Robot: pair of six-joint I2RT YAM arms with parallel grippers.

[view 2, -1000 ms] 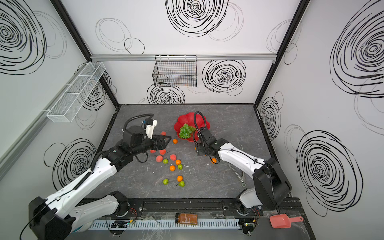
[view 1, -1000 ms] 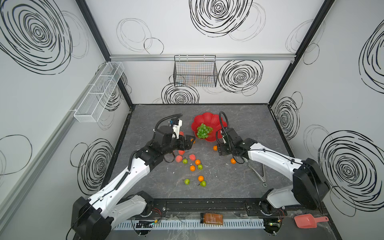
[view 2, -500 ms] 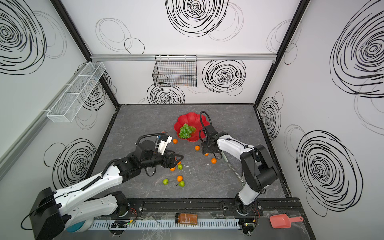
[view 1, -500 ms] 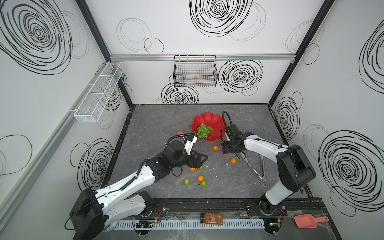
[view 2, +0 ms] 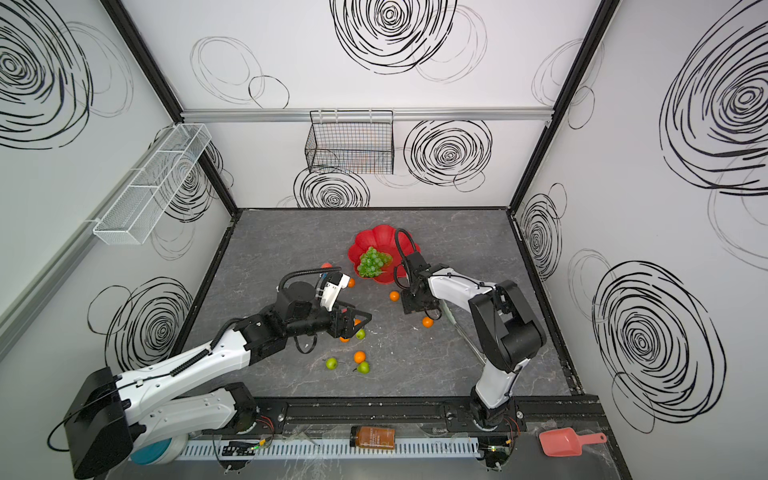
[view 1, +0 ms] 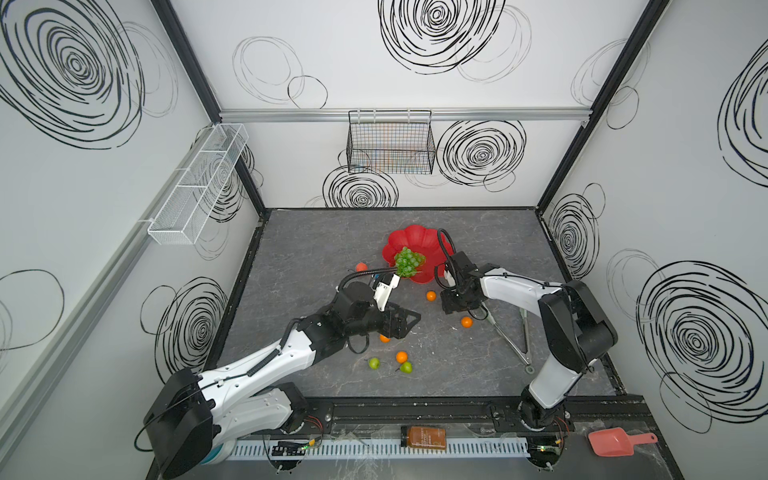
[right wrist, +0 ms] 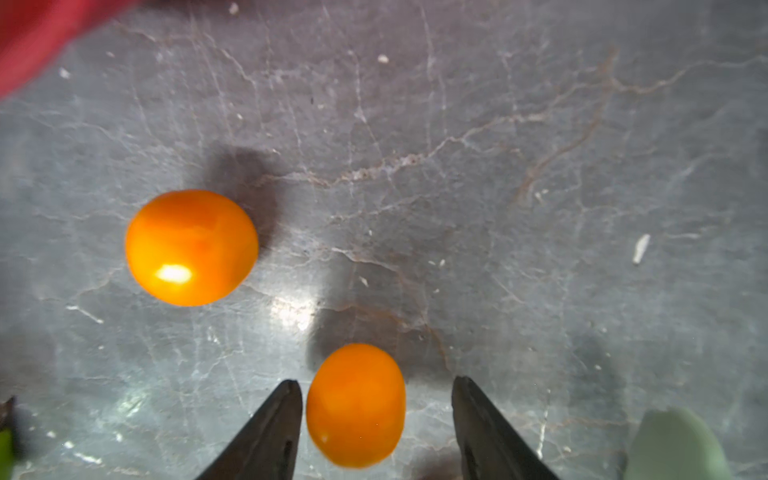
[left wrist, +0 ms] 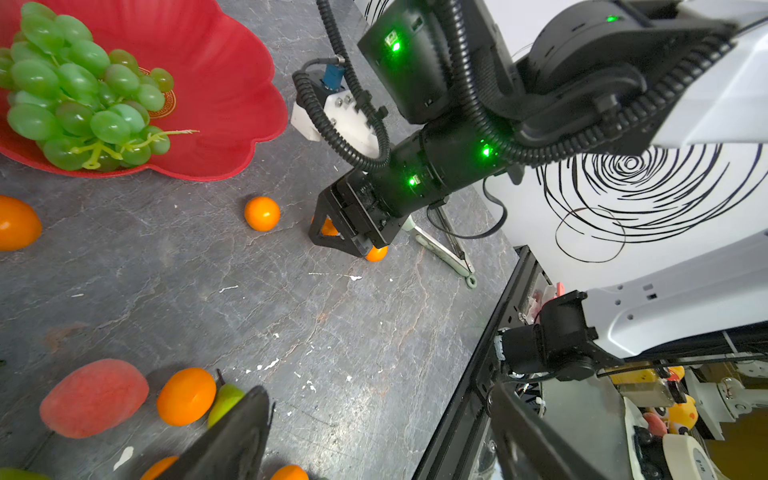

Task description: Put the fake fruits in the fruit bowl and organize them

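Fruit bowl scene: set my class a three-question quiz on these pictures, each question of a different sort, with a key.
1. True or false: the only fruit in the bowl is the grapes.
2. What sits between the right gripper's jaws? A an orange; B a green apple; C a peach.
3. Fill the gap: in a top view, the tongs lie to the ___ of the bowl.

Key: 1 true; 2 A; 3 right.
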